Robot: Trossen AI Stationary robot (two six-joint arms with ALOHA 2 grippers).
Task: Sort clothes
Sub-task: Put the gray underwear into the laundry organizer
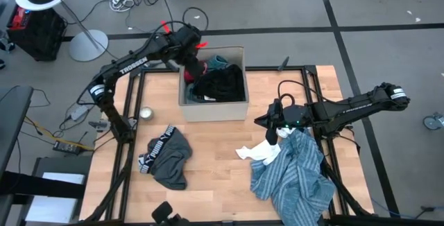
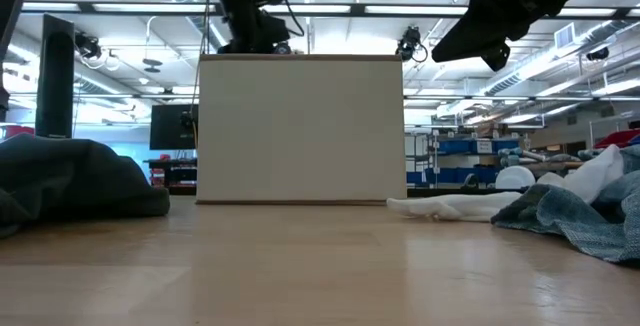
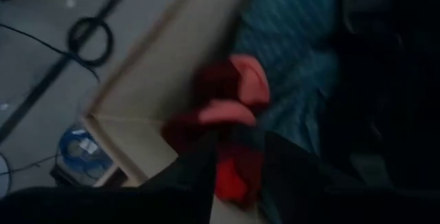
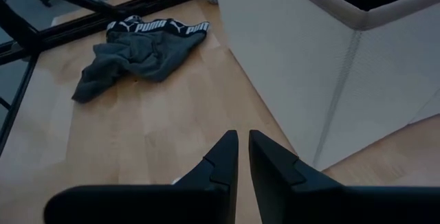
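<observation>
Partly sorted: black, teal and red pieces fill the box (image 1: 241, 107) under the left end effector (image 1: 194, 61), which is partly open, while grey briefs (image 1: 166, 157), white cloth (image 1: 255, 152) and striped shirt (image 1: 295, 174) remain on the worktop (image 1: 215, 163) by the pressed-together right end effector (image 1: 270, 123).

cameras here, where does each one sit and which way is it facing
High view: overhead, looking straight down; both arms, left gripper over the cardboard box, right gripper by the striped shirt.
Low view: table height, level across to the box's side; arms enter from above.
Left wrist view: looks into the box at a red item between its open fingers.
Right wrist view: looks past its shut fingers to the grey underwear.
Shared: the box appears in all four; the underwear in high and right wrist views.
</observation>
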